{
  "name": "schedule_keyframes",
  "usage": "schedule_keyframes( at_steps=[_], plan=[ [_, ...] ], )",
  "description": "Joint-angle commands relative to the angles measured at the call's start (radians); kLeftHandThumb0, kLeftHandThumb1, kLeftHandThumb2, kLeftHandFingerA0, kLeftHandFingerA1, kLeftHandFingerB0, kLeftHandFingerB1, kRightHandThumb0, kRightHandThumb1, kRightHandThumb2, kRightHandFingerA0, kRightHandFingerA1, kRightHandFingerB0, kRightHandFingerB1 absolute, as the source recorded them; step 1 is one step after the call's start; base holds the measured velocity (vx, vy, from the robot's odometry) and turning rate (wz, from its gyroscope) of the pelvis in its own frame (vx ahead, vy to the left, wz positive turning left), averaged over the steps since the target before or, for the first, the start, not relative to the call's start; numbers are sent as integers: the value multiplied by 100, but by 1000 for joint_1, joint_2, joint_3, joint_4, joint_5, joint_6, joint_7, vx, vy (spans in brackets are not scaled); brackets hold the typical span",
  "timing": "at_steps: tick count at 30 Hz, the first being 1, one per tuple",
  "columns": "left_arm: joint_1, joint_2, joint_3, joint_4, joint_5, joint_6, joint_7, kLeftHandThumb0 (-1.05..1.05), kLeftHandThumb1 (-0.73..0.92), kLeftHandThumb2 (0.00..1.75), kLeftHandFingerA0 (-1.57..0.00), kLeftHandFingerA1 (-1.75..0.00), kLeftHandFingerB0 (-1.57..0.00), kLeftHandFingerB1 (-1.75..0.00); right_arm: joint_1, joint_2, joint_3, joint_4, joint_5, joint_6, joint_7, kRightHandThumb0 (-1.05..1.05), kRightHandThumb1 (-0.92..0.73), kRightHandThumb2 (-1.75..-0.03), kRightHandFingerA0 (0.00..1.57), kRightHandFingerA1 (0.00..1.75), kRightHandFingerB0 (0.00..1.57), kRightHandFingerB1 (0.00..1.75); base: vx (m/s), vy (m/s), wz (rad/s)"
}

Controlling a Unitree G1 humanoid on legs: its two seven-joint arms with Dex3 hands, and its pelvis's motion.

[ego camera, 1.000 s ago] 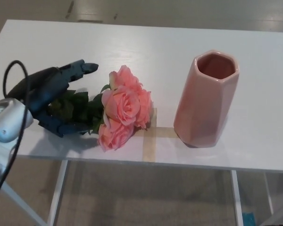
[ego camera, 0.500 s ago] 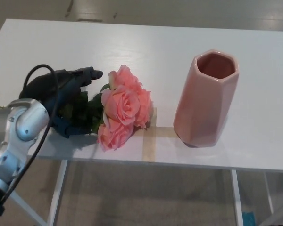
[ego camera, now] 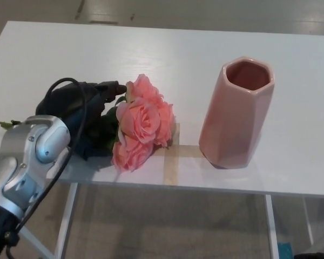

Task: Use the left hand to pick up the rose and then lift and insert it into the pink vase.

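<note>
A bunch of pink roses [ego camera: 142,123] lies on the white table [ego camera: 205,48], blooms pointing right and dark green leaves [ego camera: 109,125] to their left. My left hand [ego camera: 82,114] lies over the leaves and stem. Its fingers [ego camera: 112,87] stretch out toward the blooms and the thumb sits near the table's front edge, so the hand is open around the stem and not clasped. A bit of stem end [ego camera: 6,123] pokes out left of my forearm. The pink faceted vase [ego camera: 236,112] stands upright to the right of the roses, its mouth open upward. The right hand does not show.
My silver left forearm [ego camera: 29,162] with a black cable [ego camera: 70,108] comes in from the lower left. A strip of tan tape [ego camera: 171,162] lies on the table between roses and vase. The table's front edge runs just below the roses.
My left hand has slid right along the stem, further over the leaves and closer to the blooms; the forearm has come further into view. Roses and vase have not moved.
</note>
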Motion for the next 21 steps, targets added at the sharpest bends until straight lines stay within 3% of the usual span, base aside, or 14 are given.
schedule_keyframes(
  at_steps=[1, 18, 20, 21],
  plan=[
    [0, -16, -7, 29, 40, 4, 4, -51, 34, 73, 0, -19, -5, -32, 5, -6, -7, 3, 7, 6, 14, -33, -66, -60, 61, 41, 57, 39, 0, 0, 0],
    [-18, -47, -7, 87, 60, 2, 0, -54, 37, 71, -7, -13, -8, -30, 0, -8, -1, 5, -1, 9, 11, -33, -66, -60, 60, 41, 57, 39, 0, 0, 0],
    [-35, -66, -25, 113, 69, 2, -8, -57, 37, 68, -10, -16, -11, -34, -3, -9, 0, 4, -1, 9, 13, -34, -66, -60, 61, 41, 56, 39, 0, 0, 0],
    [-38, -69, -29, 118, 70, 0, -10, -56, 36, 67, -4, -26, -9, -37, -4, -9, -1, 4, -1, 11, 14, -34, -66, -60, 61, 41, 56, 39, 0, 0, 0]
  ],
)
